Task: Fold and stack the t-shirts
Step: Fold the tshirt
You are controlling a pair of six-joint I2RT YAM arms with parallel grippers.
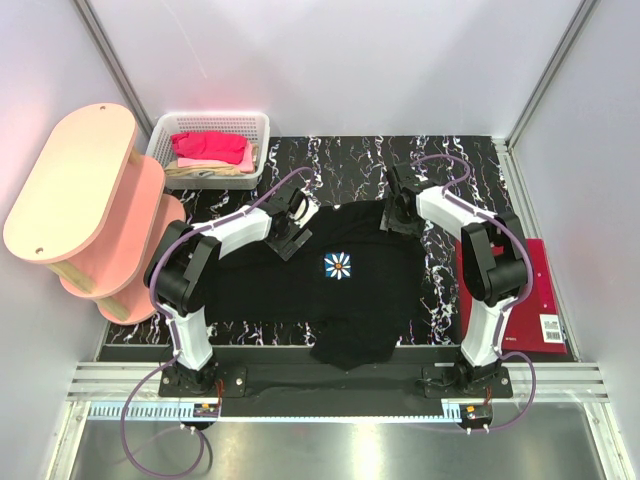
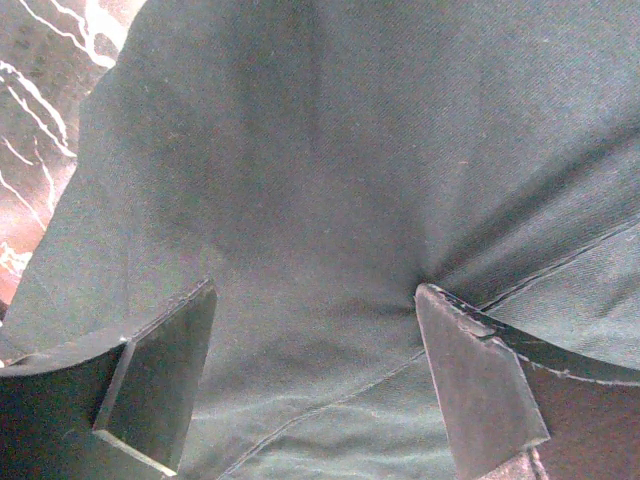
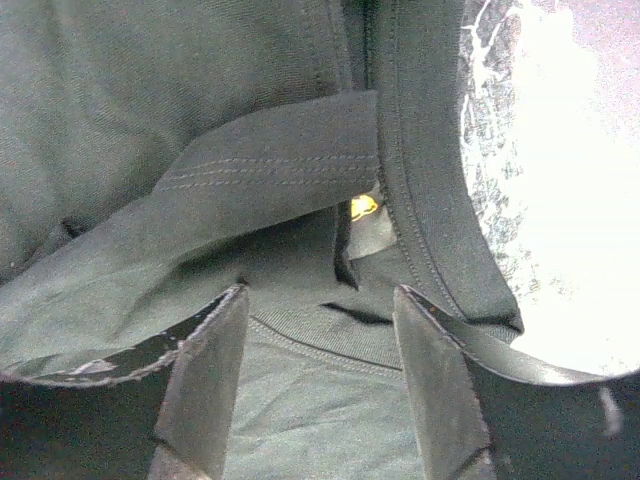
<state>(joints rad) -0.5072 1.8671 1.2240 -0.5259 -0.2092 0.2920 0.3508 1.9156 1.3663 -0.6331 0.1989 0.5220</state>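
Far left, beside the bench: one pink shelf unit [image 1: 75, 195] with oval tiers. Far-left corner: one white mesh basket [image 1: 158, 140], holding one bright pink t-shirt [image 1: 210, 147], bunched, on top of a beige cloth [image 1: 205, 172]. Bench [image 1: 350, 165]: black with white marbled streaks, two arms based at its near edge. Left tool [image 1: 292, 232]: reached in over the far-left part of the black t-shirt [image 1: 300, 290], jaws spread wide. The wrist view shows both fingers [image 2: 165, 370] down at the cloth with nothing clamped between them; the fabric puckers at the tip of one. Black t-shirt, one, at the centre of the bench, lies flat between the two arms. Its greater spread runs left to right, and a narrower lobe reaches the near edge between the arm bases. One white-and-blue daisy print [image 1: 340, 265] faces up near its middle. Right tool [image 1: 402, 215]: at the far-right corner of the same shirt, jaws apart, gripping nothing. Its fingers [image 3: 205, 380] straddle the folded neckband [image 3: 420, 200], where a small yellow tag [image 3: 363, 207] shows, so the neck lies toward the far right. Far right, at the bench edge, partly behind the right arm: one dark red flat item [image 1: 535, 290] with a white barcode label.
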